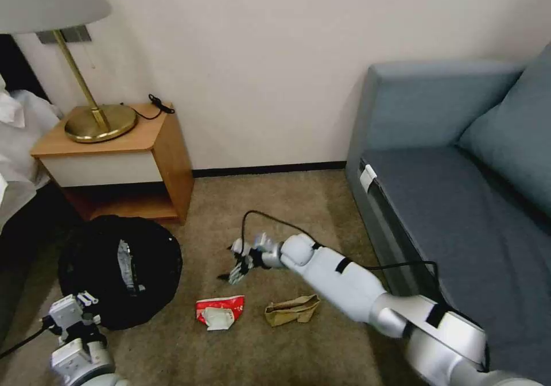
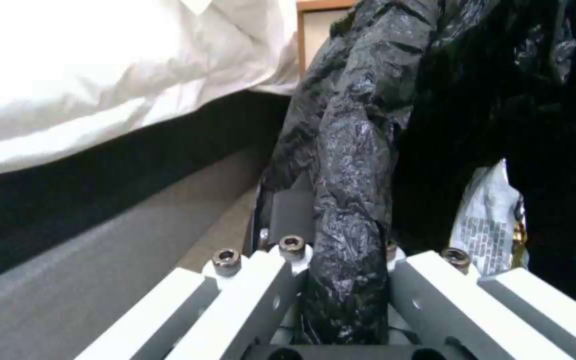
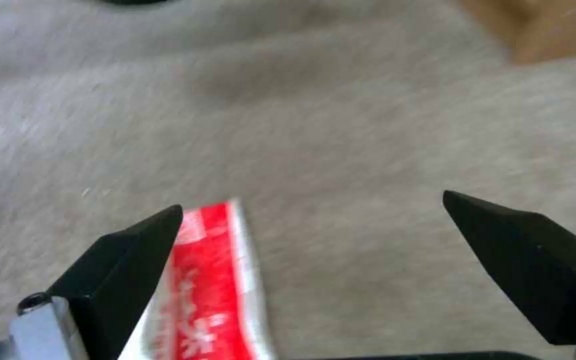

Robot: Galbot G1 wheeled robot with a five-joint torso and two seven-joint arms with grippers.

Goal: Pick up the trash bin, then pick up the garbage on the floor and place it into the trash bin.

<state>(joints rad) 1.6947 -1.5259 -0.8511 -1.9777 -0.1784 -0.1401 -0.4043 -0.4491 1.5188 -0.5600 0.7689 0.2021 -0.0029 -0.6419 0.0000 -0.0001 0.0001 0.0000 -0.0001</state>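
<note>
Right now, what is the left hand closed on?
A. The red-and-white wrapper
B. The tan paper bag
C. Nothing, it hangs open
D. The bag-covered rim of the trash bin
D. In the left wrist view the left hand is shut on the black bag draped over the rim of the trash bin, while the red-and-white wrapper and the tan paper bag lie on the carpet.
</note>
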